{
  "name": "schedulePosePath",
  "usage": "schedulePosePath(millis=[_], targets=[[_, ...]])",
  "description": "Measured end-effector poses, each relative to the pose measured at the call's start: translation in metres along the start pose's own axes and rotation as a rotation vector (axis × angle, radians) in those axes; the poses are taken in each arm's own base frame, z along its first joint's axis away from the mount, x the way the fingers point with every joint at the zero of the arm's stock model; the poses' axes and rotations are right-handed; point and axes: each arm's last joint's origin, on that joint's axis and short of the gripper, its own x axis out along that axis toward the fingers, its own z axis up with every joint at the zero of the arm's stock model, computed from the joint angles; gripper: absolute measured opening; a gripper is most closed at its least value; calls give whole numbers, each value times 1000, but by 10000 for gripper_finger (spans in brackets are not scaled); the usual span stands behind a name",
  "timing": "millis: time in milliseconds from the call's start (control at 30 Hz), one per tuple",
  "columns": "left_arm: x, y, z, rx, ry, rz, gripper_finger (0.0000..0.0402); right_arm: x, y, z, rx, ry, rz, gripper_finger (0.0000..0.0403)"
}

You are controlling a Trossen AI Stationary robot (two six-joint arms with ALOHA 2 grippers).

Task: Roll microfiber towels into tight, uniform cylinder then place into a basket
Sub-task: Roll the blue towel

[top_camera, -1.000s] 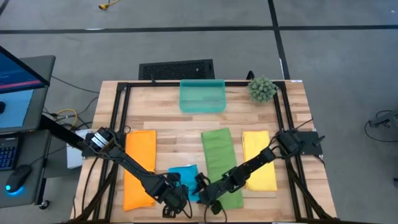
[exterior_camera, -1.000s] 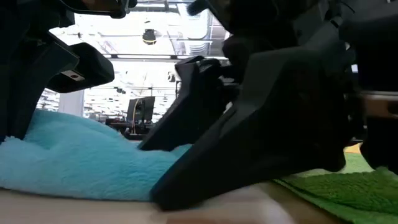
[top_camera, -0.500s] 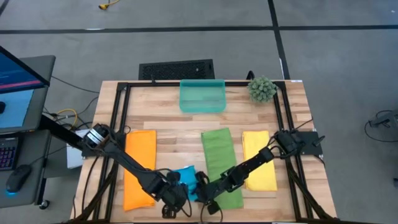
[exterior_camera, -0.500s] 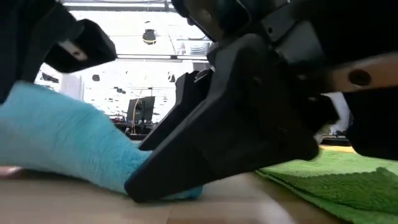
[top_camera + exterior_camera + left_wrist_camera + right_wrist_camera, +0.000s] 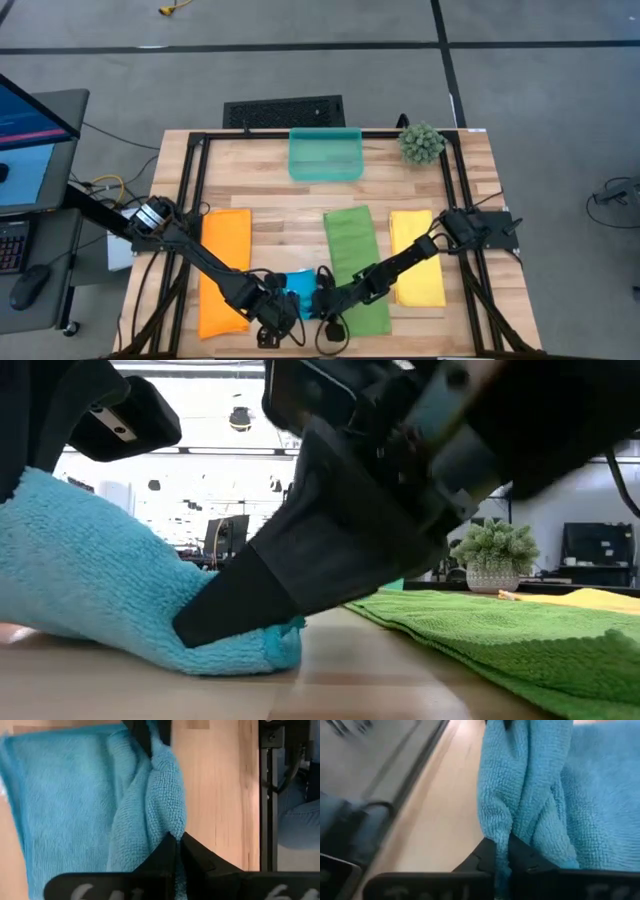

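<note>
Rolling is just starting: at the worktop's near edge, the left pincer [image 5: 176, 851] and right pincer [image 5: 502, 854] each pinch the blue towel [image 5: 297, 285] closed on its raised fold. Next they should turn it evenly.

Four towels lie across the front half of the table [image 5: 270, 180]. From left to right: the first towel [image 5: 223, 270], the bunched second towel [image 5: 297, 290] nearest the front edge, the third towel [image 5: 356, 265], and the fourth towel [image 5: 417, 257]. The basket [image 5: 325, 153] stands at the back edge, centred. A plant ball [image 5: 421, 143] sits just right of it, in the back right corner.
</note>
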Motion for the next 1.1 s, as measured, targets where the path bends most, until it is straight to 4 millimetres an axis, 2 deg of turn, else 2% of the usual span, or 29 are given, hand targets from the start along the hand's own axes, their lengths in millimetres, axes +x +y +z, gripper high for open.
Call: schedulePosePath(millis=[133,200,400,533,800,933,1100], targets=[[0,-2,-3,10,6,12,6,0,-1,2,160,15,70,36],[-1,-5,-5,32,6,17,15,0,0,3,190,9,80,22],[-1,-11,-12,85,33,3,49,0,2,4,263,0,99,24],[-1,-13,-13,92,28,8,84,-1,0,7,334,-6,107,36],[0,-9,-18,69,48,81,166,-1,2,9,418,-17,139,22],[-1,-14,-22,106,10,133,177,-1,2,9,466,-17,141,24],[-3,-30,-34,225,-88,232,172,-1,3,10,474,-24,146,23]])
